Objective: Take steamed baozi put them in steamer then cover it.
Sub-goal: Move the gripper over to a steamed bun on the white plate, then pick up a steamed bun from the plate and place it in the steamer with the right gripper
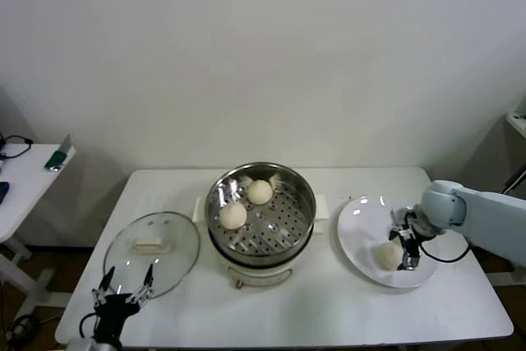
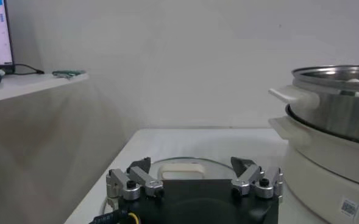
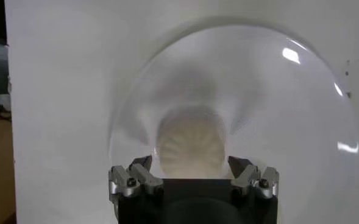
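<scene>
Baozi (image 1: 388, 256), one cream-white bun: found on the white plate (image 1: 362, 223), at the counter's (image 1: 460, 302) right side. Right tool (image 1: 403, 251): placed directly over this bun, fingers spread, one finger to either side; nothing is pinched yet. In the right wrist view the bun (image 3: 190, 146) is seen centred between the two fingers (image 3: 133, 179), straight ahead of the tool. No long axis is to be noted, the bun being round. Right arm: much the nearer. Steamer (image 1: 261, 211): at the counter's middle, two buns (image 1: 233, 215) already inside. Cover (image 1: 153, 251): laid flat to the steamer's left. Left tool (image 1: 123, 292): parked near the cover's front edge, fingers spread, nothing held.
</scene>
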Motion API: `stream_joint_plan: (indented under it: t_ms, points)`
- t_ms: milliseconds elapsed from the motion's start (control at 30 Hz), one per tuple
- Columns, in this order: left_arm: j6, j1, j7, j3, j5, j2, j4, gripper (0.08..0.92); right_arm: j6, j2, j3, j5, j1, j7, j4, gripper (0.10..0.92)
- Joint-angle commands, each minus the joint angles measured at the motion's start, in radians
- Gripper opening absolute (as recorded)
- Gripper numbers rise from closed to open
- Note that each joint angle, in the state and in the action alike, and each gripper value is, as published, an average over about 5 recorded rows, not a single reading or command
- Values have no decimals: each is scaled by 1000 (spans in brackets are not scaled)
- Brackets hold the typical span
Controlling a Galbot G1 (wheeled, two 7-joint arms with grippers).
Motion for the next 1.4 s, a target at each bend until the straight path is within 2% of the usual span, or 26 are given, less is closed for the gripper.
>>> stream_joint_plan:
  t_ms: [33, 267, 467, 700, 900, 1200, 1400]
  points:
    - [1, -1, 0, 1, 3, 0, -2, 823, -5, 13, 59, -26, -74, 12, -23, 802]
    - [1, 0, -1, 4, 7, -4, -4, 823, 2, 13, 51, -25, -51, -7, -21, 685]
    - [0, 3, -2, 3, 9, -5, -6, 823, 54, 14, -59, -25, 132, -49, 11, 663]
    - [0, 5, -2, 5, 13, -6, -10, 823, 230, 138, -403, 75, 670, -120, 89, 661]
    - [1, 6, -2, 0, 14, -1, -15, 823, 456, 323, -403, 89, 944, -174, 151, 662]
    - [-3, 14, -3, -9, 9, -2, -19, 823, 555, 520, -212, -27, 902, -55, 432, 662]
    - [-7, 25, -5, -16, 5, -3, -22, 823, 615, 581, -196, -214, 735, 6, 468, 663]
